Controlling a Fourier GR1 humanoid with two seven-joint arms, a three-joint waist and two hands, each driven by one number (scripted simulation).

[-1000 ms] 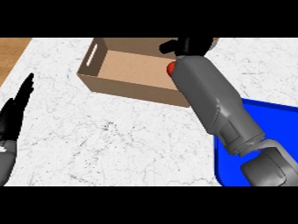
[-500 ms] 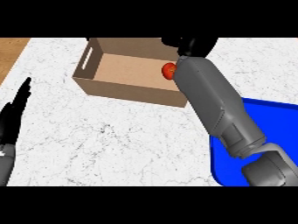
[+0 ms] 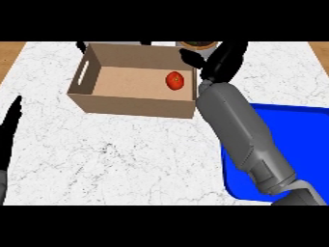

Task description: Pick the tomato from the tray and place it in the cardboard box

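Observation:
The red tomato (image 3: 174,80) lies on the floor of the open cardboard box (image 3: 131,103), near its right wall. My right hand (image 3: 222,61) hovers just right of the box's right wall, fingers straight and spread, holding nothing; a thumb reaches over the box's far right corner. Its grey forearm runs down across the blue tray (image 3: 316,140) at the right. At the left edge my left hand (image 3: 3,137) rests open with its fingers pointing up.
A brown round object (image 3: 198,45) sits behind the box at the counter's far edge, partly hidden. Wooden floor shows beyond the counter's left and right far corners. White marble counter lies in front of the box.
The tomato has left my right hand and now lies inside the box. The right hand has opened and drawn back to the right of the box wall. The view has shifted slightly.

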